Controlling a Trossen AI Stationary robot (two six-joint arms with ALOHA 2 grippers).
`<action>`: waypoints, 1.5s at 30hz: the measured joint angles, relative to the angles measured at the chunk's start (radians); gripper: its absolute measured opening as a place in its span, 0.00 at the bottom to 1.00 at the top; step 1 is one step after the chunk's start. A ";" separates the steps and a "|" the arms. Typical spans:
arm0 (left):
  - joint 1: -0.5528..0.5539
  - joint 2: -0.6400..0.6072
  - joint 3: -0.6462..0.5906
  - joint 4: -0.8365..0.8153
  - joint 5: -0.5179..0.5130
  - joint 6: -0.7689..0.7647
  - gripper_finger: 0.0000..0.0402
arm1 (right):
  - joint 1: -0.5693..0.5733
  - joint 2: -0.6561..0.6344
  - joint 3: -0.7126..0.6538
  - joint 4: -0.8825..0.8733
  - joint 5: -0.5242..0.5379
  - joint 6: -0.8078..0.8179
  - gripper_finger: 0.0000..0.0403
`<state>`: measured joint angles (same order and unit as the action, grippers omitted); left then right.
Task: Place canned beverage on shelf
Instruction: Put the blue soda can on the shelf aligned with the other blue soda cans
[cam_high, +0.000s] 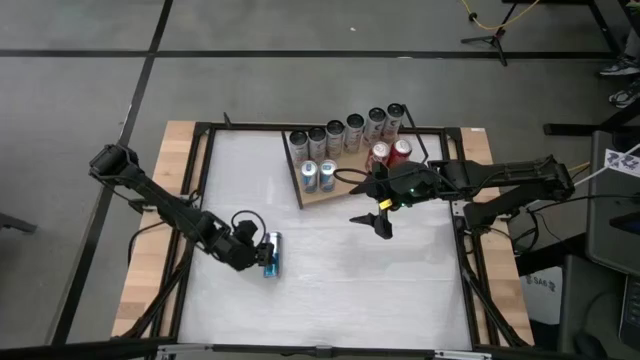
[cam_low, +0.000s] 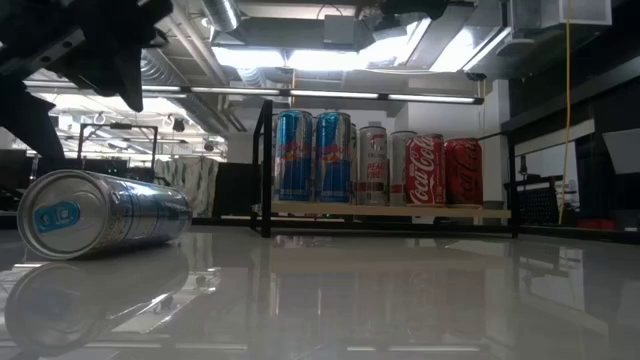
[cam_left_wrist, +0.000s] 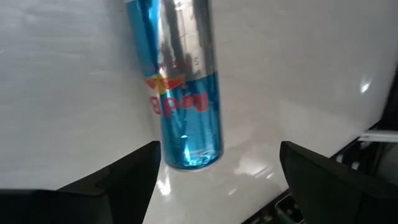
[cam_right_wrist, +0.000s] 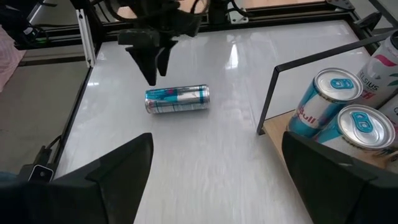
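A blue-and-silver canned beverage (cam_high: 271, 253) lies on its side on the white tabletop, left of the middle; it also shows in the low view (cam_low: 100, 215) and the left wrist view (cam_left_wrist: 183, 93). My left gripper (cam_high: 258, 250) hangs open just above and beside it (cam_right_wrist: 154, 73), touching nothing. The shelf (cam_high: 330, 192), a wooden board in a black wire frame, sits at the far middle and carries several upright cans. My right gripper (cam_high: 383, 225) hovers open near the shelf's front edge, with nothing between its fingers.
On the shelf stand two blue-silver cans (cam_right_wrist: 339, 106), two red cans (cam_low: 443, 170) and a row of silver cans (cam_high: 345, 130). A black frame (cam_high: 200, 180) borders the tabletop. Bare table lies between the lying can and the shelf.
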<state>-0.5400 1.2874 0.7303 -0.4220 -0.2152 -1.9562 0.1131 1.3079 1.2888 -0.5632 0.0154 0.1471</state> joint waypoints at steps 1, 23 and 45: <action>-0.017 0.008 0.000 0.008 -0.030 -0.020 0.80 | 0.000 0.000 0.000 0.000 0.000 0.000 0.86; -0.106 0.289 0.001 0.154 -0.159 -0.184 0.80 | 0.000 0.000 0.000 -0.008 0.000 0.000 0.86; -0.093 0.280 0.000 0.161 -0.055 -0.180 0.51 | 0.000 0.000 0.000 -0.013 0.000 0.000 0.86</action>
<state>-0.6327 1.5672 0.7299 -0.2613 -0.2700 -2.1366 0.1131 1.3079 1.2888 -0.5764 0.0151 0.1474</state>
